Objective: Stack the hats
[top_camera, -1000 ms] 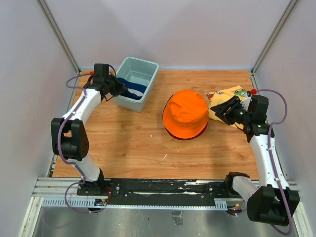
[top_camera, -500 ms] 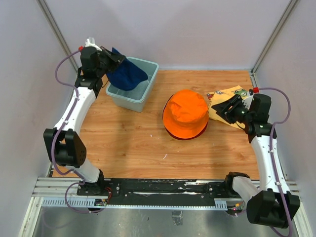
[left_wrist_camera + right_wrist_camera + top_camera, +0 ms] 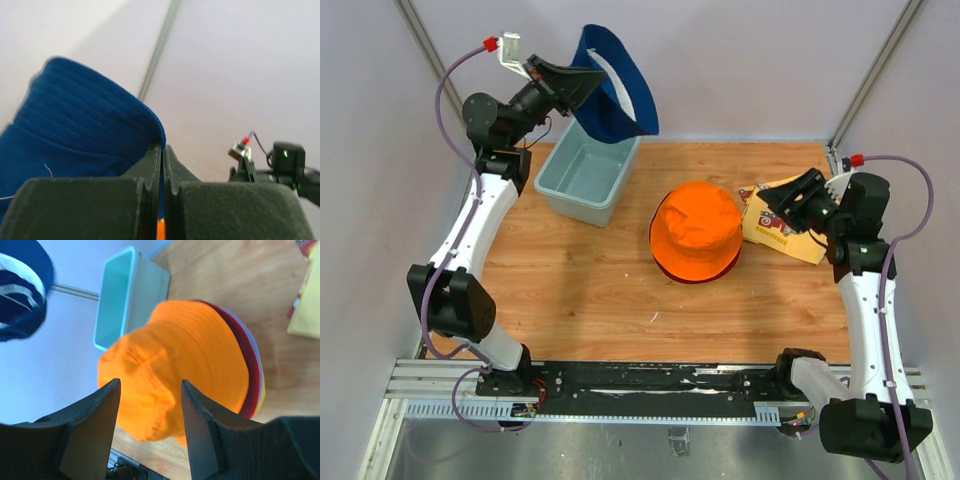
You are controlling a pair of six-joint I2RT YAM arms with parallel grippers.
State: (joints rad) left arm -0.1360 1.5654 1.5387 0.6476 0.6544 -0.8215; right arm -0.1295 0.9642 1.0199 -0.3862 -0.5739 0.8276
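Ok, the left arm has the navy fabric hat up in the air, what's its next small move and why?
Probably swing the left claw toward the orange fabric bucket hat. The navy fabric bucket hat hangs pinched high near the teal plastic tub, not yet over the orange one it should land on.

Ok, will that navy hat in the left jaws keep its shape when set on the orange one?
Probably floppy: the navy hat hangs sagging from one pinch at its brim edge. Likely light, since that small pinch by the left jaws carries it. It should drape over the orange hat, not sit stiff.
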